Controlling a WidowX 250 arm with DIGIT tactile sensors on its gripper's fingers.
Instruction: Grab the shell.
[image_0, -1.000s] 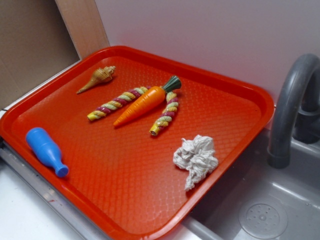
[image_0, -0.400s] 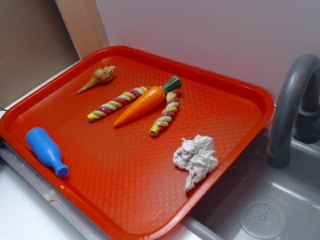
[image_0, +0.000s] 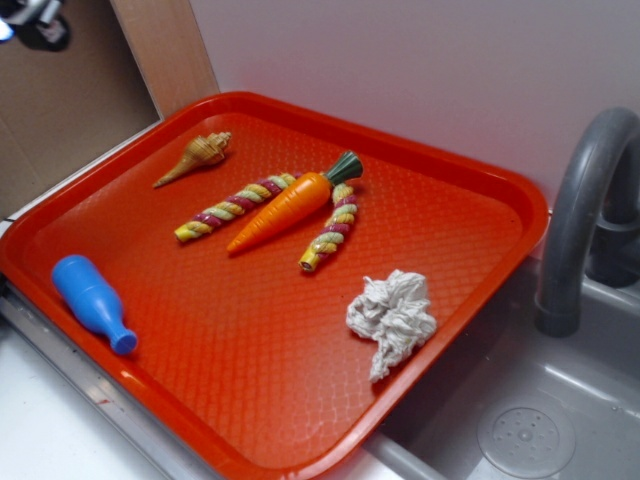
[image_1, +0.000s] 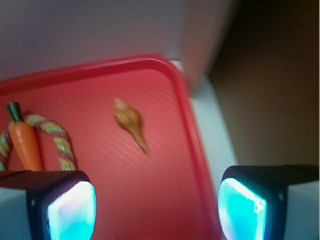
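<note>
Hovering end effector (image_1: 156, 202) above shell (image_1: 129, 121)

Tray (image_0: 440, 150): glossy red plastic, pebbled texture. Shell (image_0: 195, 157): ribbed, matt. Bottle (image_0: 92, 301): smooth blue plastic. Rag (image_0: 392, 318): crumpled cloth.

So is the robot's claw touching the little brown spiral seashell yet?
Apart. In the wrist view the open gripper sits at the bottom edge while the small tan spiral seashell lies farther up the red plastic tray, bare tray between them.
</note>
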